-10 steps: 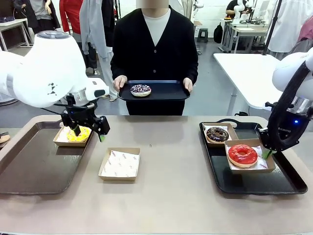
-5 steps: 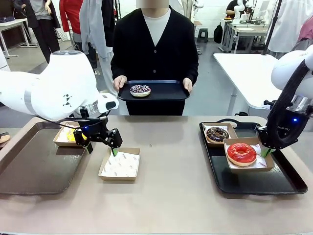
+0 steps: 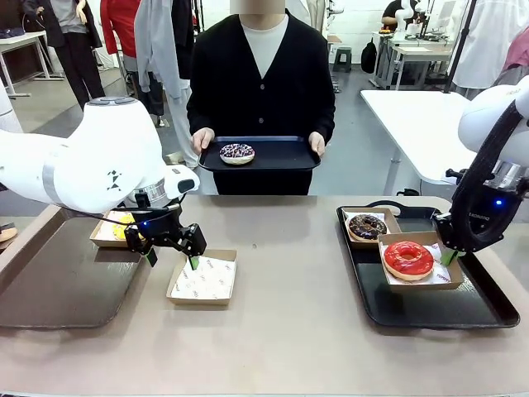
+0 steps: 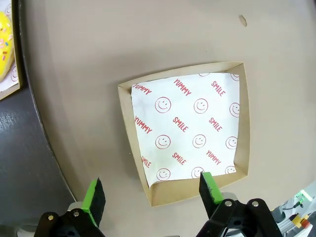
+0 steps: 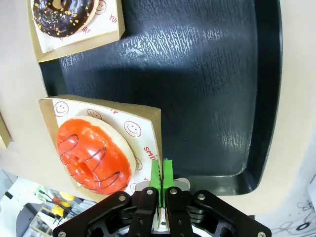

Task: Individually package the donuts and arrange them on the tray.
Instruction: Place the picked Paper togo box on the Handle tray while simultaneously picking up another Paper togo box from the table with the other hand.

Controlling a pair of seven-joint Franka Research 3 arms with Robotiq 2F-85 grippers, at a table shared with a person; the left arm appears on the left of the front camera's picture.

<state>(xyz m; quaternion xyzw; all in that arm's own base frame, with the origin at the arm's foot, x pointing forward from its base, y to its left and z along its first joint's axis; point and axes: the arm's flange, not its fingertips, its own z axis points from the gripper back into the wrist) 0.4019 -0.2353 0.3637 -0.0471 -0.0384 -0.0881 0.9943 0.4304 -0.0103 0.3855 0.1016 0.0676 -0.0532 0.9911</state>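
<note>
Table (image 3: 289, 347) bearing brown tray (image 3: 58, 281), black tray (image 3: 413, 310), paper-lined box (image 3: 203, 277) between

The empty box (image 4: 129, 148) is kraft brown, and its white liner (image 4: 187, 133) is printed with red smiley faces and the red words YUMMY and SMILE; the table (image 3: 289, 347) under it is tan. Left of that box are a yellow donut (image 4: 4, 44) with coloured sprinkles and a dark tray (image 3: 50, 281). Right of it, a black tray (image 3: 430, 313) carries a dark chocolate donut (image 3: 367, 226) flecked with orange and a glossy red donut (image 3: 408, 259) with thin darker lines. The red donut's box (image 5: 49, 106) has the same brown and smiley print. Beyond the empty box is a white-purple donut (image 3: 237, 152) with dark sprinkles. The left gripper (image 4: 150, 182) and right gripper (image 5: 161, 168) are black with green fingers (image 4: 94, 195).
</note>
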